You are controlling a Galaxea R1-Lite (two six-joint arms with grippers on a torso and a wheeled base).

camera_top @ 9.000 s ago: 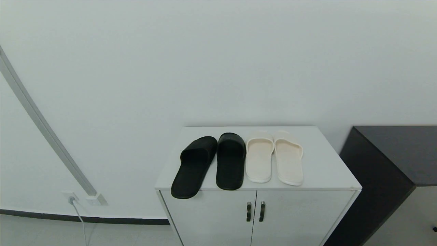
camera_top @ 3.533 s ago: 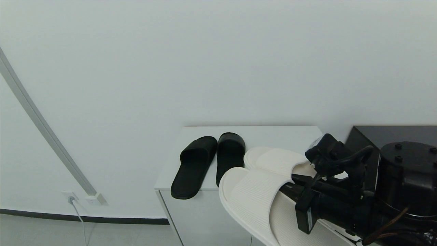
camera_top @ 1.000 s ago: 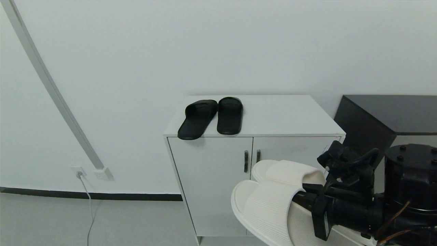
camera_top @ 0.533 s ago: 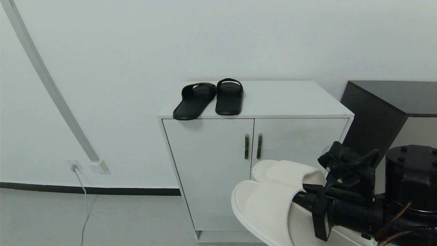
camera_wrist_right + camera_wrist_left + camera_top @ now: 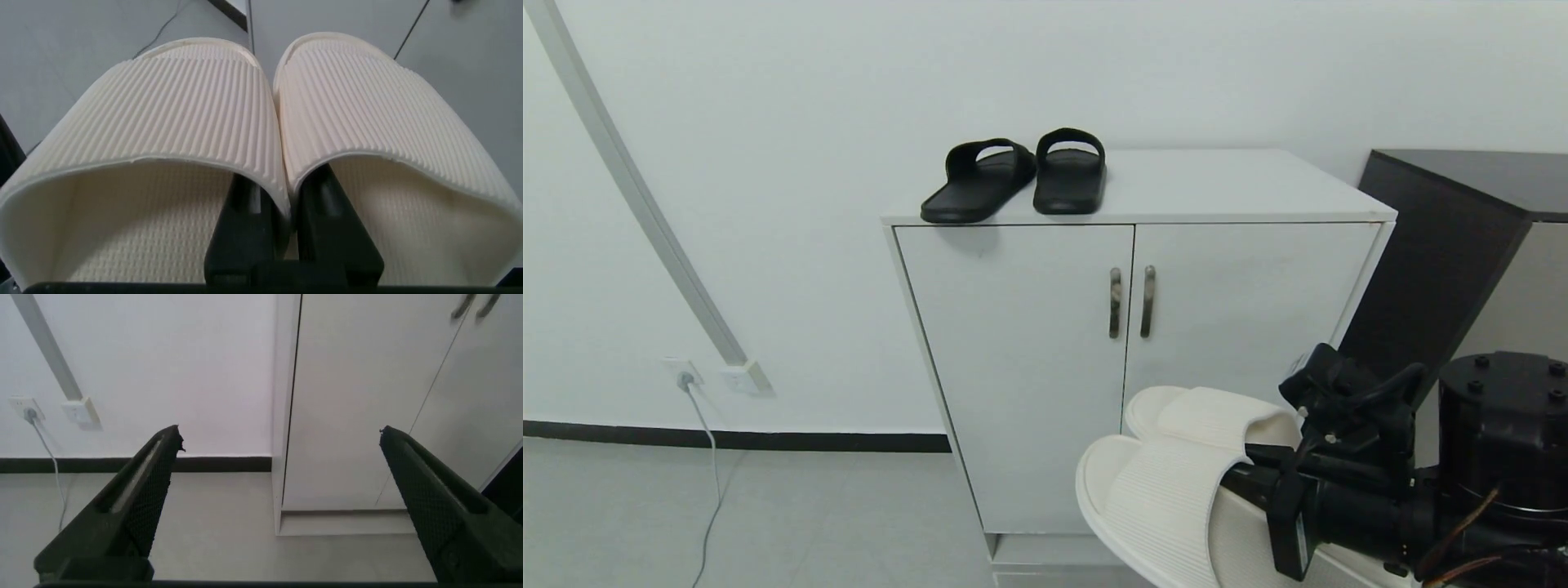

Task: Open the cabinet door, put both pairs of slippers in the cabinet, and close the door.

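The right gripper (image 5: 1245, 478) is clamped on the two white slippers (image 5: 1168, 482), low in front of the shut white cabinet (image 5: 1013, 367). Its door handles (image 5: 1115, 302) stand upright in the middle, higher than the left gripper (image 5: 279, 437), which is wide open, holds nothing and is free to pull. The black slippers (image 5: 1021, 175) sit on top. Earlier the white pair lay beside them; the camera has dropped lower since.

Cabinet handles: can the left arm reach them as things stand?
Probably yes. The left tool is open and empty, facing the closed cabinet with nothing between; the handles sit higher than it, so it would need to rise.
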